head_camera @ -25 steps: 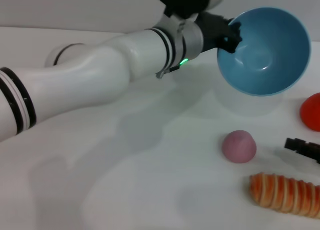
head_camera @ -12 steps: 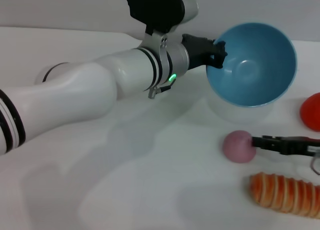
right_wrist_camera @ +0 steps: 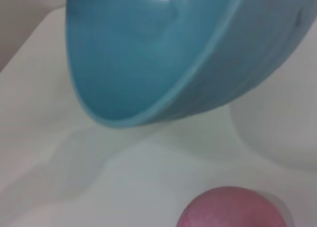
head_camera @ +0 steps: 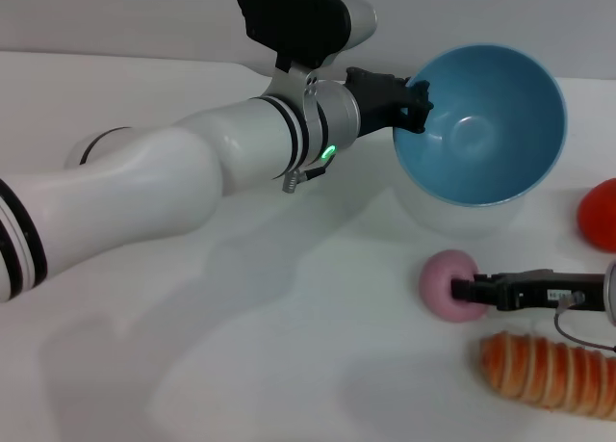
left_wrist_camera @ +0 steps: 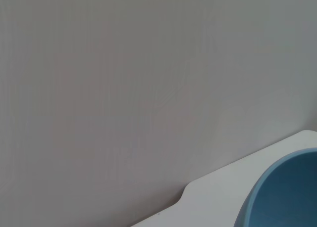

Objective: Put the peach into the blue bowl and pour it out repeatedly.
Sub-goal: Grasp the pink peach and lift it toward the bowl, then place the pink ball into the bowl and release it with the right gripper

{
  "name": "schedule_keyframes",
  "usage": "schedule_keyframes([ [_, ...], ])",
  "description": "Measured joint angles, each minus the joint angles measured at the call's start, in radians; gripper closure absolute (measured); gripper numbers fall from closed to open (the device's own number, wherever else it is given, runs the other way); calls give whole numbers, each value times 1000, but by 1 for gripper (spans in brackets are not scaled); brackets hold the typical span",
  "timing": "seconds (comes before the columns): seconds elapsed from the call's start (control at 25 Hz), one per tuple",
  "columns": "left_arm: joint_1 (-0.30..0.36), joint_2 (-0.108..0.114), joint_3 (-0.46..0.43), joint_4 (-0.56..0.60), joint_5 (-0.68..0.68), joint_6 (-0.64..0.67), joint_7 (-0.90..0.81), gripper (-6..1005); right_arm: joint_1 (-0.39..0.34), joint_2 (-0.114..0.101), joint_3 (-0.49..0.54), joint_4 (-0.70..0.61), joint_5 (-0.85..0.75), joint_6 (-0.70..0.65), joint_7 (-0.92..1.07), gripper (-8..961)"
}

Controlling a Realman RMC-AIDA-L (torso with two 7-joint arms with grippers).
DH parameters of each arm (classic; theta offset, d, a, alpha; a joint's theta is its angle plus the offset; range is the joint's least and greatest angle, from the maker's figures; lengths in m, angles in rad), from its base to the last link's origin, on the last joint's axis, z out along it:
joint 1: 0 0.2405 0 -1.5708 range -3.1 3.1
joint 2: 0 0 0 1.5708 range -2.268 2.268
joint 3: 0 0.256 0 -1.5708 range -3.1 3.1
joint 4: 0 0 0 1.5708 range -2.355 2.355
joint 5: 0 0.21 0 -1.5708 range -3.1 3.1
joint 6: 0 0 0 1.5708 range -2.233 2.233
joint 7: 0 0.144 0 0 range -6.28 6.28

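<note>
The blue bowl (head_camera: pixel 481 124) hangs tilted above the table, its empty inside facing me, and my left gripper (head_camera: pixel 409 100) is shut on its left rim. Its rim also shows in the left wrist view (left_wrist_camera: pixel 282 197), and it fills the top of the right wrist view (right_wrist_camera: pixel 148 54). The dusty-pink peach (head_camera: pixel 443 283) lies on the white table (head_camera: pixel 241 346), in front of and below the bowl. My right gripper (head_camera: pixel 470 291) reaches in from the right, with its dark tips against the peach's right side. In the right wrist view, the peach (right_wrist_camera: pixel 230 209) lies just beneath the bowl.
A bright red round object (head_camera: pixel 599 214) sits at the right edge. An orange-and-white striped roll (head_camera: pixel 549 370) lies just in front of the right gripper. My white left arm (head_camera: pixel 192 182) crosses the left and middle of the table.
The left arm brought the bowl down and to the left, then held it nearly still. The right gripper slid in from the right up to the peach, which shifted slightly left.
</note>
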Motion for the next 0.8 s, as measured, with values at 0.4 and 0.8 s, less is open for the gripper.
schedule_keyframes([
  [0.4, 0, -2, -1, -30, 0, -8, -7, 1000, -17, -2, -13, -68, 73, -132, -88, 732],
  [0.8, -38, -5, 42, -97, 0, -22, 0, 999, -92, -5, -19, -423, 322, -565, -96, 909],
])
